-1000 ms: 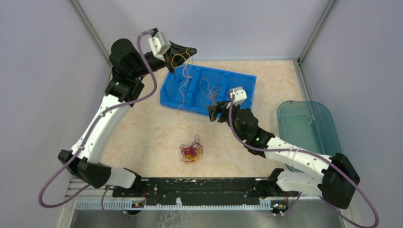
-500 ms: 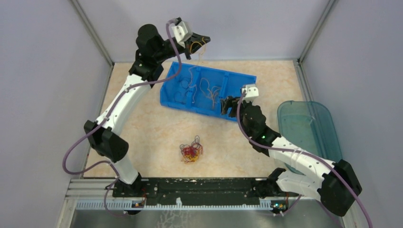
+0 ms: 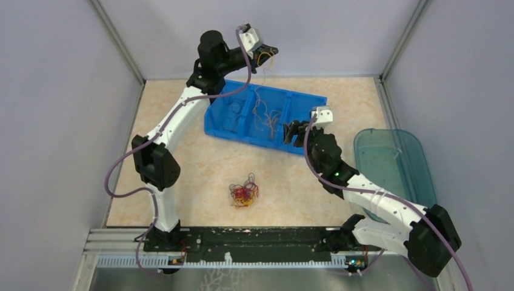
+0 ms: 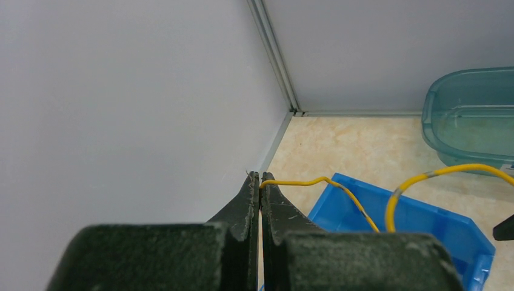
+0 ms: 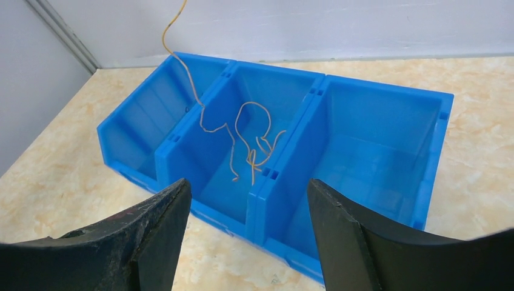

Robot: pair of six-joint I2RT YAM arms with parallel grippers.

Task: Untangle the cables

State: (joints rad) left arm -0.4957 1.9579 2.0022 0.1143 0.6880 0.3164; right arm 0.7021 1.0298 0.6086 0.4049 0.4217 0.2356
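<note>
Overhead, tangled cables (image 3: 243, 195) on table (image 3: 194, 173); left wrist view shows left hand (image 4: 260, 177) pinching yellow cable (image 4: 298, 181); right hand (image 5: 247, 188) open.

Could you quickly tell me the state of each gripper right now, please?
Left gripper: closed on a yellow cable.
Right gripper: open, holding nothing, facing the blue bin.

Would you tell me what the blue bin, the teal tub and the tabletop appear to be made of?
Blue bin: probably opaque moulded plastic; smooth, slightly glossy, with slotted dividers formed in. Teal tub: translucent tinted plastic; the surface beneath shows through it. Tabletop: matte beige with marble-like veining; likely a printed laminate, though real stone cannot be excluded.
</note>
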